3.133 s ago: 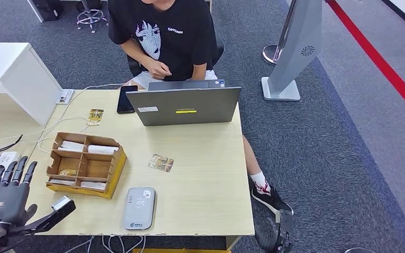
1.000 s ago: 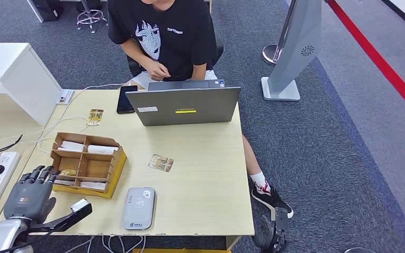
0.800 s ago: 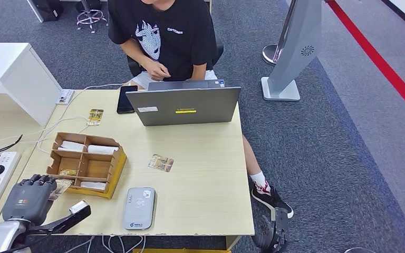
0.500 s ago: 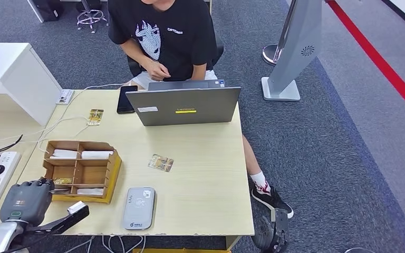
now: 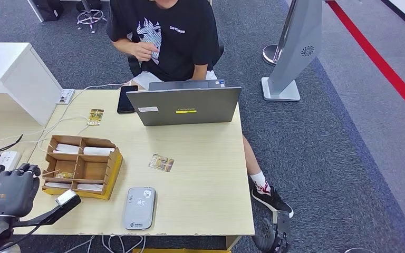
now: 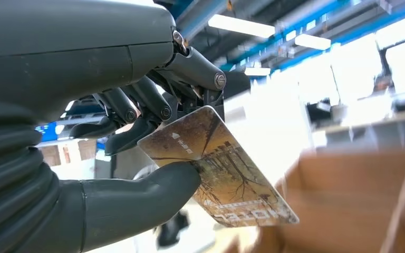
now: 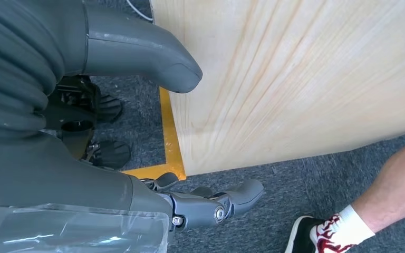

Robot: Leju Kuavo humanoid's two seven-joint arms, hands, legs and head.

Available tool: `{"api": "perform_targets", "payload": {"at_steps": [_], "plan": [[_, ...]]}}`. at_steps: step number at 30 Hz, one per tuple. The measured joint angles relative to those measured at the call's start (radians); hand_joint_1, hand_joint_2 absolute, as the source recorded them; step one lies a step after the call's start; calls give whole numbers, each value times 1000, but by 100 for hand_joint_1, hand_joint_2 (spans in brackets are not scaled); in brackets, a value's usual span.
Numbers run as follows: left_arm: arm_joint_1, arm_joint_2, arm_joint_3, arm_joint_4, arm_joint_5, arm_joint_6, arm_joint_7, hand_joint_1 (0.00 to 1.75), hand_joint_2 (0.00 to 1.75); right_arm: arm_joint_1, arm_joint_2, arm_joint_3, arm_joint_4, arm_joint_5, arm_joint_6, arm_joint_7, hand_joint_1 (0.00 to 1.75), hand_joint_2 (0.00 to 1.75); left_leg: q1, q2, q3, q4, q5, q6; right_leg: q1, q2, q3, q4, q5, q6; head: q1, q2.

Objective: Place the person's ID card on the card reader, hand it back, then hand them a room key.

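My left hand (image 5: pixel 8 192) hovers off the table's left front corner, just left of the cardboard key box (image 5: pixel 82 166). In the left wrist view, the thumb (image 6: pixel 137 200) and the fingers (image 6: pixel 153 105) of this hand (image 6: pixel 100 89) pinch a brown forest-print room key card (image 6: pixel 216 168). Another card (image 5: pixel 161 163) lies flat on the table, right of the box. Further toward me lies the grey card reader (image 5: pixel 139 207), nothing on it. My right hand (image 5: pixel 279 237) hangs beside the table's right front corner; the same hand (image 7: pixel 74 174) holds nothing, its fingers apart.
A person in a black T-shirt (image 5: pixel 163 37) sits across the table behind an open grey laptop (image 5: pixel 184 105), one hand raised to the chest. A black phone (image 5: pixel 126 99), another card (image 5: pixel 95 116), cables and a power strip (image 5: pixel 2 158) lie on the left.
My left hand reached into the box, closed its fingers on a card and drew back left with it. The box shifted slightly. The person's hand rose to the chest.
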Motion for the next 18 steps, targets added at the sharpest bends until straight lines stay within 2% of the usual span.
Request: {"api": "perform_targets", "payload": {"at_steps": [7,18], "plan": [[-63,-11,19,-78,-17,-48,23,175,175,1,0,0,-6,17,1,2,0,175,0,0,0,0,0,0,0,0,0,0,0,0,0,0],[-179,0,50,2,-62,-119,72,175,175,-13,3,10,-2,35,-3,11,0,175,0,0,0,0,0,-1,0,0,0,1,0,0,0,0]]}}
